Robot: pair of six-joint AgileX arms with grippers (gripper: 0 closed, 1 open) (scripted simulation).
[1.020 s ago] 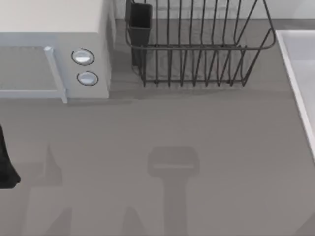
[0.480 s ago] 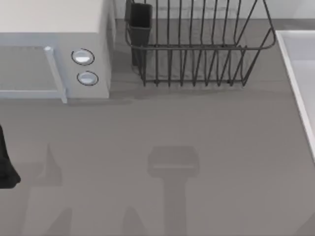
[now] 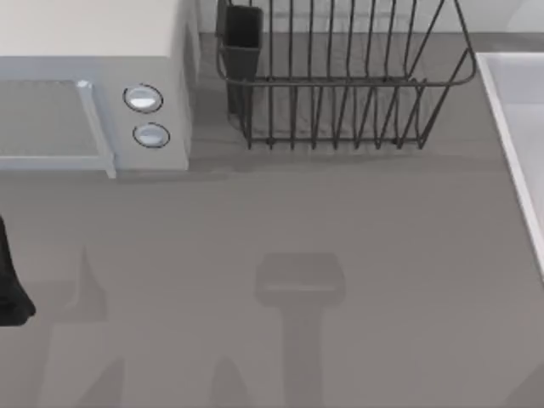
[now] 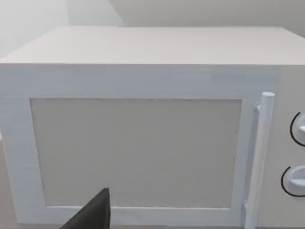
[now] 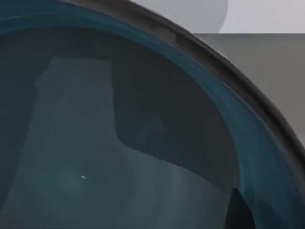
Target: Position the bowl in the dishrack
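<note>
from the top view the dishrack (image 3: 340, 85) sits at the table's (image 3: 340, 255) far edge just right of the microwave (image 3: 93, 85) with my left arm parked at the left edge, left wrist faces the microwave door (image 4: 136, 152), right wrist looks straight into the blue bowl (image 5: 119, 143), can't tell about either set of jaws.

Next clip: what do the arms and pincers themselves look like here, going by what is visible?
Little shows. At the top view's left edge sits a matte black, angular piece of the left arm, with no markings or cables visible. The left wrist view catches a flat black wedge-shaped finger; the right wrist view a similar dark finger tip.
</note>
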